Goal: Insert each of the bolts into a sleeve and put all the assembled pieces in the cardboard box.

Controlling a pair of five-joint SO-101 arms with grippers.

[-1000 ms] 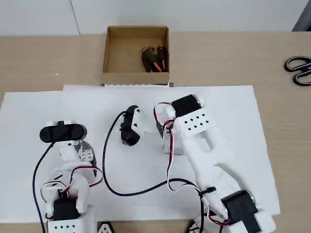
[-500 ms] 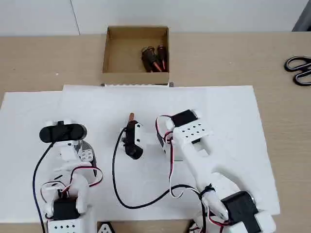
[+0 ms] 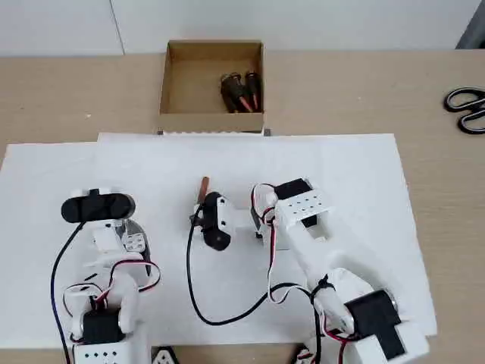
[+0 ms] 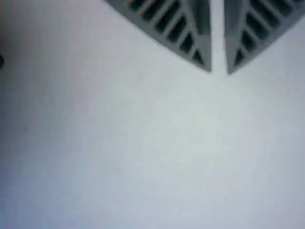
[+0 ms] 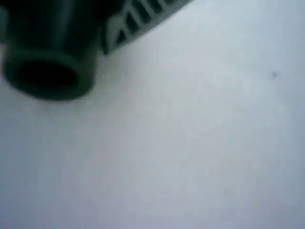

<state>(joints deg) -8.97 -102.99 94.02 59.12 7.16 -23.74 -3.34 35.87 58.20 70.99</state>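
My right gripper (image 3: 204, 208) hovers over the middle of the white paper, shut on a dark sleeve (image 5: 43, 71) whose hollow end faces the wrist camera. A copper-coloured bolt tip (image 3: 204, 185) sticks out of the gripper toward the cardboard box (image 3: 163, 83). One ribbed finger (image 5: 138, 16) lies against the sleeve. Inside the box, at its right side, lie dark assembled pieces (image 3: 241, 91) with reddish tips. My left gripper (image 3: 135, 241) sits low over the paper at the front left. Its ribbed fingers (image 4: 190, 33) stand almost together with nothing between them.
The white paper sheet (image 3: 341, 167) covers most of the table in front of the box. Black scissors (image 3: 466, 106) lie at the far right edge. A black cable (image 3: 193, 280) loops over the paper between the arms.
The right arm has drawn back toward the front and its gripper has turned, so the copper bolt tip now shows pointing at the box. The left arm has not moved.
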